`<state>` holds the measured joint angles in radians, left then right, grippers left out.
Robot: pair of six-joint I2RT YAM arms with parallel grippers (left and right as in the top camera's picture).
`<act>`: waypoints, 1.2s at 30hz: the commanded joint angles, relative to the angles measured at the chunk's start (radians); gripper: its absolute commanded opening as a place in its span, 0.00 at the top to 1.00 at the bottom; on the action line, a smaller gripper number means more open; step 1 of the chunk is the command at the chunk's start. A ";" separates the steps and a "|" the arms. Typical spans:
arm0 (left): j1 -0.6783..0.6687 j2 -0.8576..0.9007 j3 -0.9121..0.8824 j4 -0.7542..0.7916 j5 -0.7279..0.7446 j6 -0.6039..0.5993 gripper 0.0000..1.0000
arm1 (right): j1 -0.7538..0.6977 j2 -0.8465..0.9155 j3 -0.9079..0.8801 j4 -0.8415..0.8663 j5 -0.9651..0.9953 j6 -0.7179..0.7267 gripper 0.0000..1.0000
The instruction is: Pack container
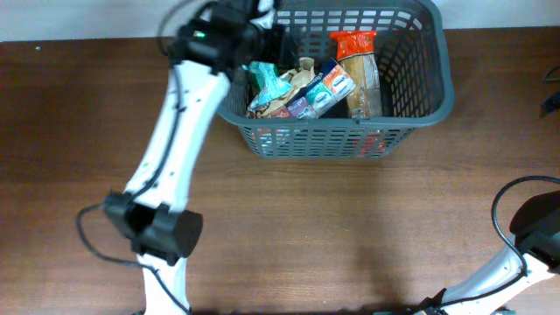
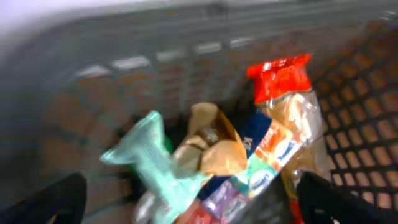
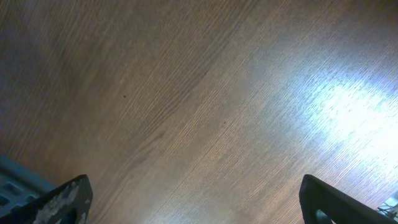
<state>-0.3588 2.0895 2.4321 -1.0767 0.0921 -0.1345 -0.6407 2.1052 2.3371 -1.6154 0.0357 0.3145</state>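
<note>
Left arm (image 1: 179,131): I see it reaching from the near-left of the bench (image 1: 350,227) up to the far-left corner of the container (image 1: 442,70). Its wrist sits above the container's left rim.

Left gripper (image 2: 193,208): in the wrist view the jaws stand wide apart, one dark fingertip (image 2: 53,202) at each lower corner. Nothing is between them. It hangs over the packets without touching any.

Container: the dark grey basket stands upright at the far edge of the bench, slightly right of centre. The wood grain shows through its slotted walls.

Contents, left to right:
- A mint-green packet (image 1: 267,80) lies crumpled and tilted at the left end.
- A brown paper packet (image 1: 303,73) is just beside it and touching.
- A blue and white packet (image 1: 331,87) lies slanted across the middle.
- A clear bag with a red top (image 1: 357,63) lies along the right of the pile, its red end towards the far wall.

The left wrist view is blurred, so I cannot read any labels.

Right arm (image 1: 494,278): it is folded at the near-right corner of the bench, well apart from the container, with a black cable (image 1: 500,203) looped beside it.

Right gripper (image 3: 199,208): the jaws are spread wide over bare wood and hold nothing.
</note>
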 commanded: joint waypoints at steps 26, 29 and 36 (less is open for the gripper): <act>0.093 -0.926 0.036 -0.610 -0.158 -0.070 0.01 | 0.000 -0.002 -0.004 0.000 -0.002 0.009 0.01; 0.093 -1.048 -0.071 -0.610 -0.193 -0.083 0.01 | 0.000 -0.002 -0.004 0.000 -0.002 0.009 0.01; 0.093 -1.313 -0.438 -0.610 -0.232 -0.214 0.01 | 0.000 -0.002 -0.004 0.000 -0.002 0.009 0.01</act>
<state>-0.2714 0.8139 2.1132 -1.6886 -0.1051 -0.2710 -0.6407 2.1052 2.3371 -1.6157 0.0353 0.3145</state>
